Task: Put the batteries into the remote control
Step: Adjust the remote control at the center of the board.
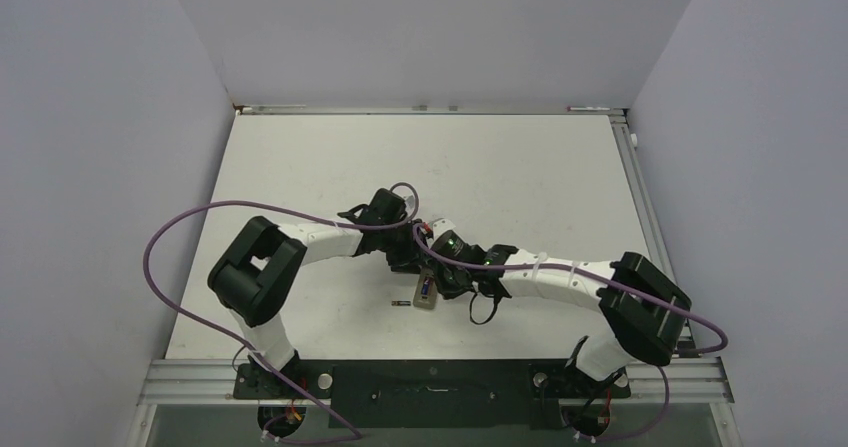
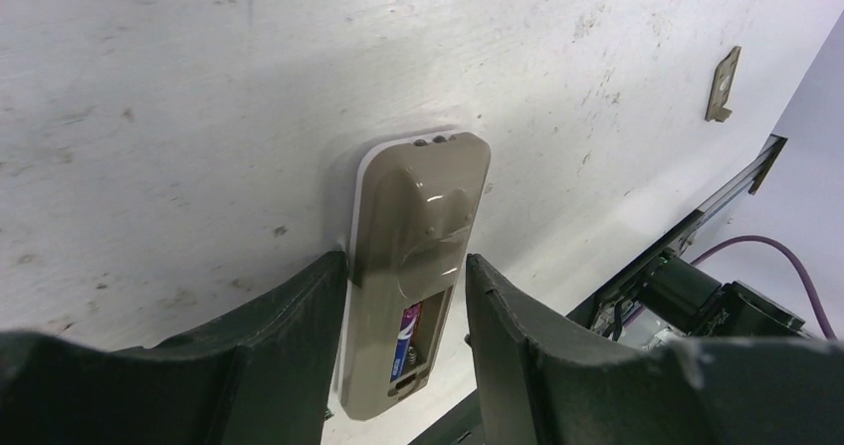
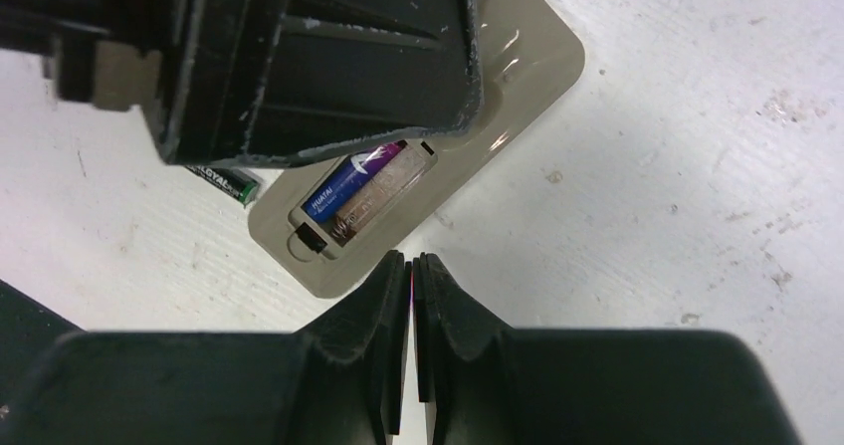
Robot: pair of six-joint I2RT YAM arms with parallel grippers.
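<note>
You're about halfway — the first battery (image 3: pixel 353 181) sits in the remote control (image 2: pixel 413 216) that your left gripper (image 2: pixel 405 266) clamps on the table (image 2: pixel 149 116), the second battery (image 3: pixel 224 181) lies loose beside it, and the right gripper (image 3: pixel 411 266) is closed, empty.

- remote control (image 2: pixel 416 228): 1
- batteries (image 3: pixel 350 180): 2, with 1 in the remote's recess and 1 loose (image 3: pixel 225 182) on the worktop (image 1: pixel 520 177)
- flat grey cover piece (image 2: pixel 724 84): 1
- arms (image 1: pixel 325 237): 2
- purple cables (image 1: pixel 200 212): 2
</note>
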